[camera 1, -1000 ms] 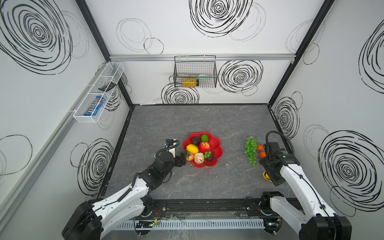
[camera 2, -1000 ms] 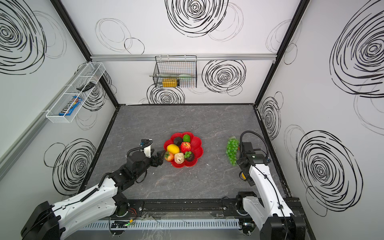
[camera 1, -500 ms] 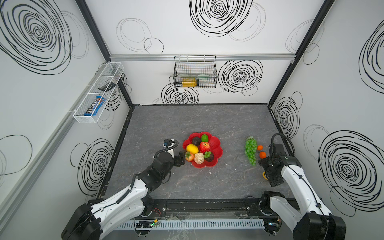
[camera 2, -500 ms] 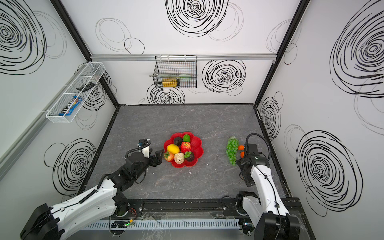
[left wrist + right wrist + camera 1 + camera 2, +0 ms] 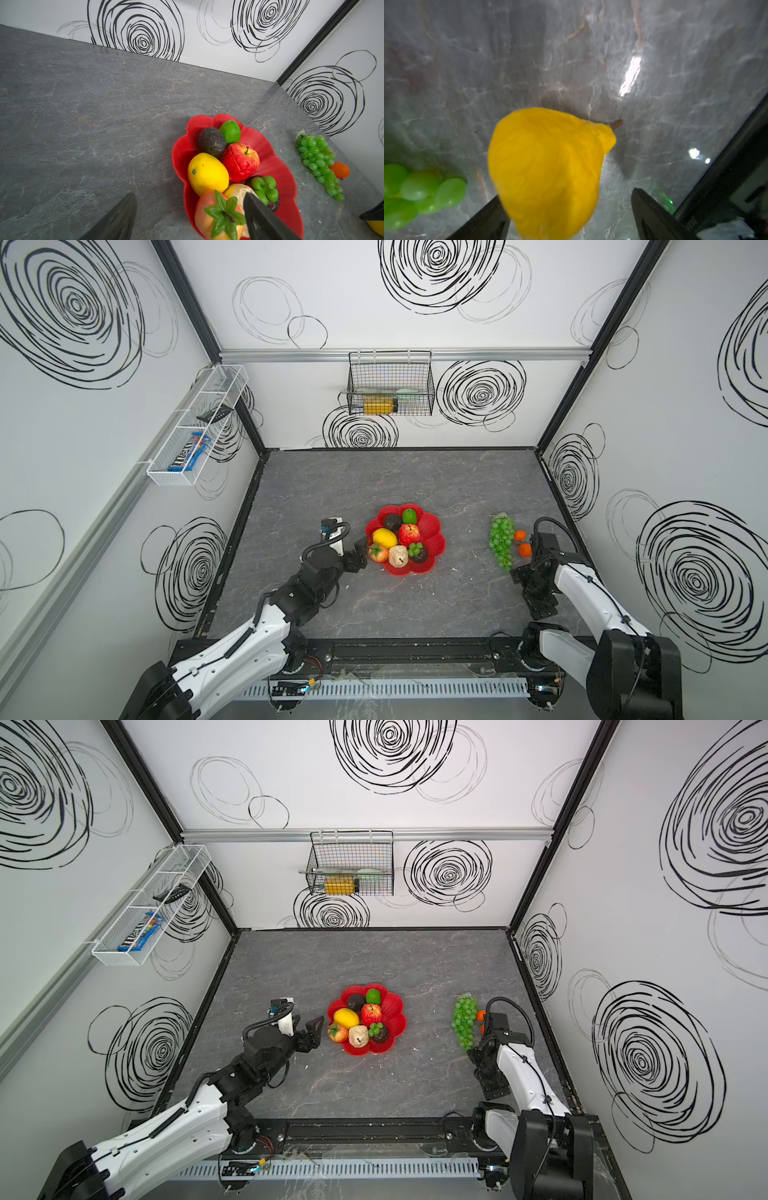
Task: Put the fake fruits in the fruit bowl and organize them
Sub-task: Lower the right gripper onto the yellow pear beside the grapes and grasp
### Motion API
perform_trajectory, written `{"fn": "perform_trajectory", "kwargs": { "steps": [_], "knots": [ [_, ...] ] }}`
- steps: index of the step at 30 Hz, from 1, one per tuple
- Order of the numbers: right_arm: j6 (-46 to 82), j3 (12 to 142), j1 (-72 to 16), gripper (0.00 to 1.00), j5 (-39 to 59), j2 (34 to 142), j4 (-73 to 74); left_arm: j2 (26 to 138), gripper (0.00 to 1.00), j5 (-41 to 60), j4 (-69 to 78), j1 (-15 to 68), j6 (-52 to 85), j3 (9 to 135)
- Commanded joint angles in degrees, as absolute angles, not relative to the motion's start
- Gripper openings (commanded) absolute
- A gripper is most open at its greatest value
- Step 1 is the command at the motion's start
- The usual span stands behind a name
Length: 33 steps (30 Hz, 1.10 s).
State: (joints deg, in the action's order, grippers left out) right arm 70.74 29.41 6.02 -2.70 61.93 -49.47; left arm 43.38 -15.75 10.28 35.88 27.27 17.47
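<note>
The step in hand is picking up another fruit from the table [image 5: 374,481]; the right gripper [image 5: 566,193] hangs low over a yellow fruit [image 5: 550,166] with a brown stem, jaws spread wide, the fruit lying between them and not yet clamped; whether a finger already touches its skin I cannot tell. The green grapes [image 5: 500,541] lie just beside this gripper on its bowl-ward side, and two small oranges [image 5: 525,549] sit just ahead of it. The fruit bowl [image 5: 434,526] is well apart from it, across the table toward the other arm, and already holds seven fruits.

The left gripper [image 5: 189,195] is released and empty, with the bowl's rim directly in front of its fingertips; one finger reaches over the rim beside the orange-red fruit [image 5: 209,216] with a green calyx.

The next move probably calls for closing squarely on the yellow fruit's broad body, since its glossy tapered shape could squirt out, then lifting and carrying it to the bowl's bare side.

Compared with a second ago, the right arm has drawn back toward its base and come down over the yellow fruit, which it now hides in both top views; the left gripper, grapes and oranges sit much as they did.
</note>
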Motion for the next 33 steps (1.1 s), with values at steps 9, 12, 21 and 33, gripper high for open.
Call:
{"fn": "perform_trajectory", "kwargs": {
  "steps": [9, 12, 21, 33],
  "knots": [
    [72.6, 27.9, 2.2, 0.88, -4.0, 62.1, -46.3, 42.3, 0.85, -16.4, 11.3, 35.5, 28.0, 17.2],
    [71.1, 26.9, 3.7, 0.83, -5.3, 62.0, -44.8, 42.0, 0.85, -16.6, 11.1, 35.5, 28.0, 17.1],
    [69.4, 27.0, 6.9, 0.74, -11.5, 65.7, -42.2, 42.8, 0.85, -17.1, 11.4, 35.4, 27.9, 17.0],
    [66.3, 26.2, 9.0, 0.42, -11.8, 66.4, -39.1, 43.8, 0.85, -17.4, 11.8, 35.2, 27.6, 16.9]
  ]
}}
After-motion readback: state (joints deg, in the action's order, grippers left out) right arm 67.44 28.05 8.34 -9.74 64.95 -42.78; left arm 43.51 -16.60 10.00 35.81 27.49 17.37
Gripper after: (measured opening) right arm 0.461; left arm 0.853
